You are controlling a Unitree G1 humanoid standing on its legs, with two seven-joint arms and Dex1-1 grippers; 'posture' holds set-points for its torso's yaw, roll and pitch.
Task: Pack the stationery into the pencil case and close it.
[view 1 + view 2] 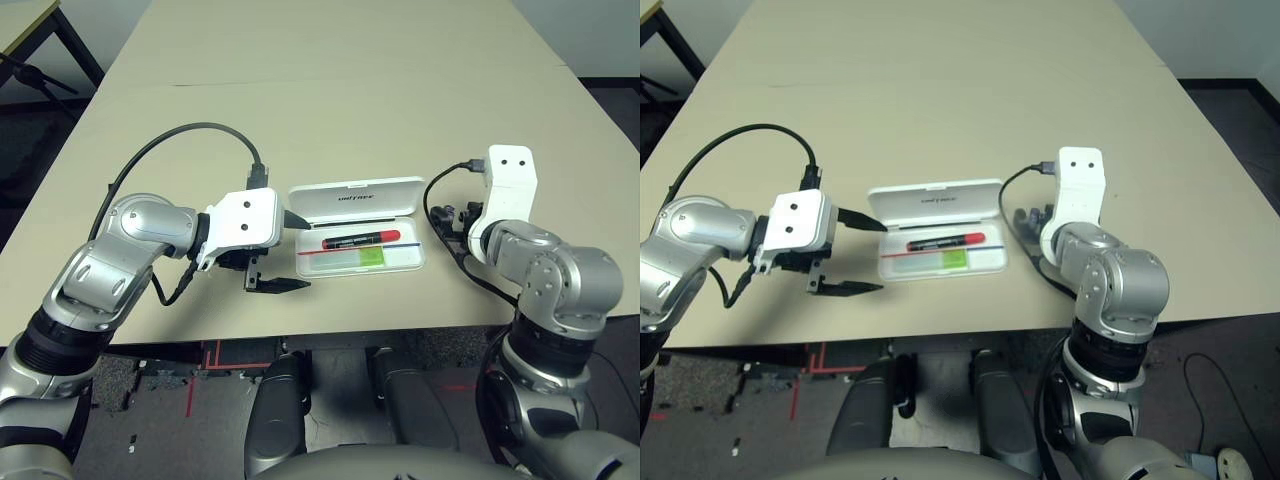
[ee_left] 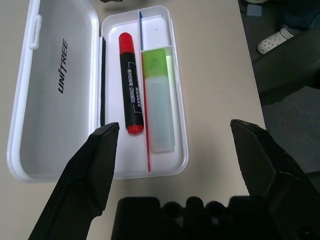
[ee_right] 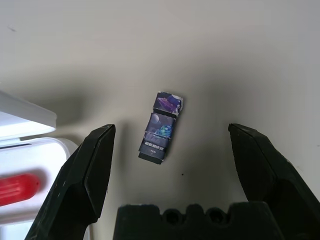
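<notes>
The white pencil case (image 1: 355,198) lies open mid-table, lid tilted back. In its tray (image 2: 170,165) rest the red marker (image 2: 131,90) and the pale green highlighter (image 2: 161,100), side by side. My left gripper (image 1: 303,254) hovers open just left of the case, its fingers pointing at the tray's short end. Right of the case, my right gripper (image 3: 170,128) points down at the table, open. A small dark printed piece (image 3: 161,127) lies on the table between its fingers, touched by neither. A corner of the case (image 3: 30,150) shows beside it.
The table's front edge (image 1: 350,335) runs close below the case and both grippers. A black cable (image 1: 190,130) loops over my left forearm. Bare tabletop (image 1: 330,90) stretches behind the case. Another table's corner (image 1: 20,25) stands at the far left.
</notes>
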